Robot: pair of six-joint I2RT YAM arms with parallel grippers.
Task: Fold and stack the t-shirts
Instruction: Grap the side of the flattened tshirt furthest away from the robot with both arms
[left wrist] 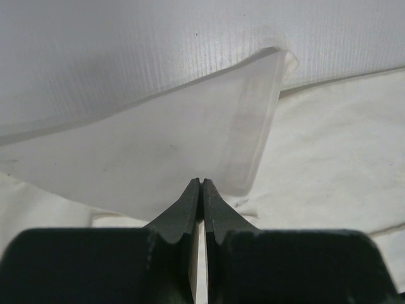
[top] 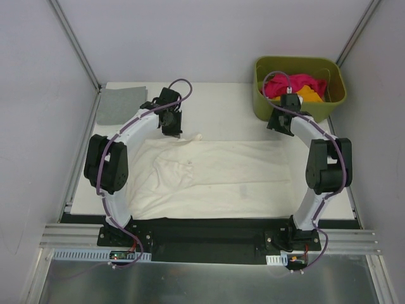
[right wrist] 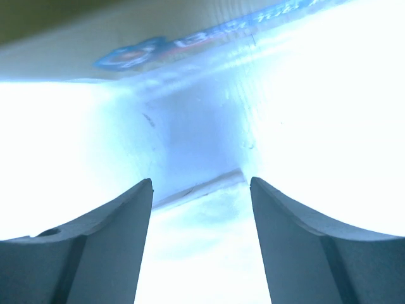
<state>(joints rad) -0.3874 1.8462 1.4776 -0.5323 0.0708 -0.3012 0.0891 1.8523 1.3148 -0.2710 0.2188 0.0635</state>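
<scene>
Cream-white t-shirt (top: 221,180) lies spread over the middle of the table (top: 221,98), filling the centre of the top view. Your left gripper (left wrist: 200,185) is clamped tight on its edge, at the shirt's upper-left corner in the top view. In the left wrist view a flap of the cloth stands up from the closed tips toward the upper right.

Your right gripper (right wrist: 201,185) is released: fingers (right wrist: 114,221) well apart, nothing between them. It hangs at the upper right of the top view, just in front of the olive-green basket (top: 262,106) and near the shirt's upper-right corner. The right wrist view is badly blown out; you can only make out a pale surface and a strip with a blue label along the top.

Grey t-shirt (top: 120,104) lies flat at the table's upper-left corner, apart from the cream one. Magenta-pink t-shirt (top: 288,85) and orange t-shirt (top: 311,94) are bunched inside the basket, pink at the back and orange in front of it.
</scene>
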